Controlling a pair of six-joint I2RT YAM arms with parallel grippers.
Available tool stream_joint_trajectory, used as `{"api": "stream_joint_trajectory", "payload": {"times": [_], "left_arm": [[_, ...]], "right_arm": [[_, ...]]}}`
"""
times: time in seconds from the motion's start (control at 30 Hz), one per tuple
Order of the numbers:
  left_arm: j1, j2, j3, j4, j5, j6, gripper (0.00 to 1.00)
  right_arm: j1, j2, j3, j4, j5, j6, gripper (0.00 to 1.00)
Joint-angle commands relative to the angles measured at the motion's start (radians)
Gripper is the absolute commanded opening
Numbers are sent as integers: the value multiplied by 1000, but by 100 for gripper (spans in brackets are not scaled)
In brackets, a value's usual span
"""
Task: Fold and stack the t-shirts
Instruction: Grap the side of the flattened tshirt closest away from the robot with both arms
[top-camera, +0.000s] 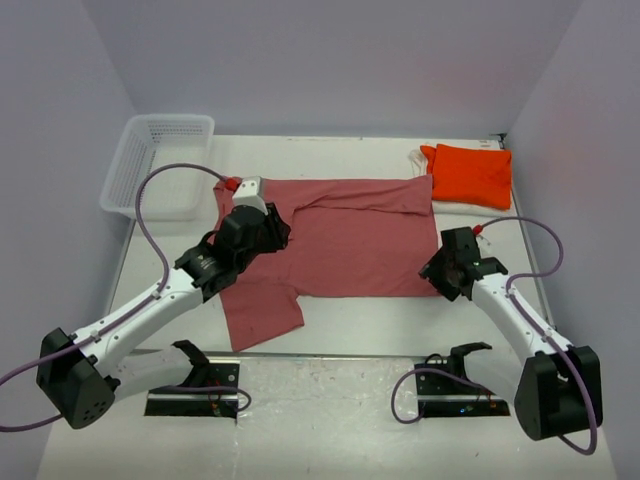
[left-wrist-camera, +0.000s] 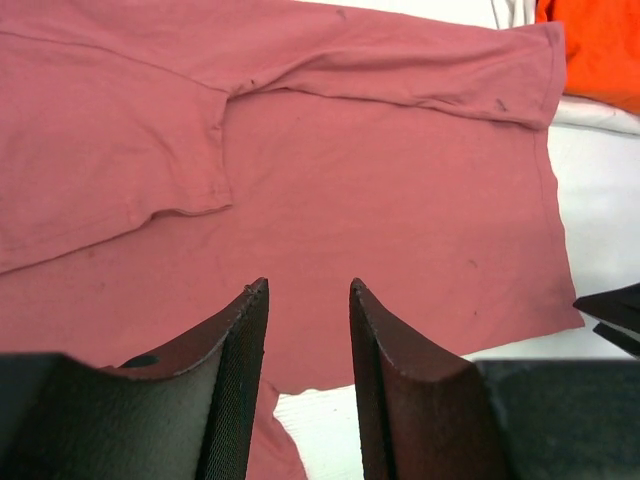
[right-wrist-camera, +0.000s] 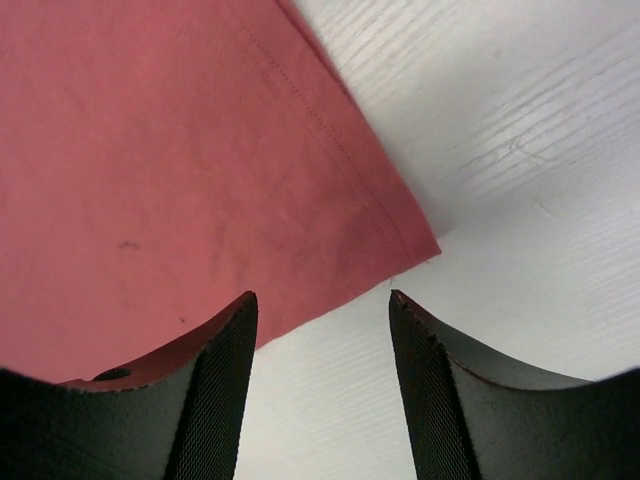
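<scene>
While the rose-red t-shirt (top-camera: 350, 240) is spread flat across the middle of the table (top-camera: 360, 330), its long axis is laid from left to right, with the sleeves toward the left arm and the hem toward the right arm. The right gripper (right-wrist-camera: 320, 295) is held with its jaws apart and nothing between them. The near hem corner (right-wrist-camera: 425, 240) is found just ahead of its fingertips, slightly toward the right-hand finger. That corner is judged to be what the coming pinch turns on, and the right arm is plainly the nearer one to it. The left gripper (left-wrist-camera: 308, 285) is likewise parted and unloaded, poised over the shirt's body near the sleeve end, where a strip along the far edge is seen folded over the body. The orange t-shirt (top-camera: 470, 175) is folded at the far right corner, laid upon the white t-shirt (top-camera: 418, 158). The mesh basket (top-camera: 125, 165) is set at the far left corner, and none of the shirts is seen in it.
</scene>
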Motion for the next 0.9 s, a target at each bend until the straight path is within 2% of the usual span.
{"api": "stream_joint_trajectory", "payload": {"times": [0.0, 0.17, 0.57, 0.87], "left_arm": [[-10, -14, -26, 44, 20, -3, 39], [-10, -69, -55, 41, 30, 11, 39], [-11, -163, -83, 35, 46, 9, 40], [-11, -166, -95, 39, 53, 20, 40]], "right_arm": [[-42, 23, -30, 55, 9, 90, 56], [-122, 61, -66, 83, -7, 79, 54], [-145, 209, 0, 72, -33, 79, 51], [-158, 203, -10, 49, -23, 108, 37]]}}
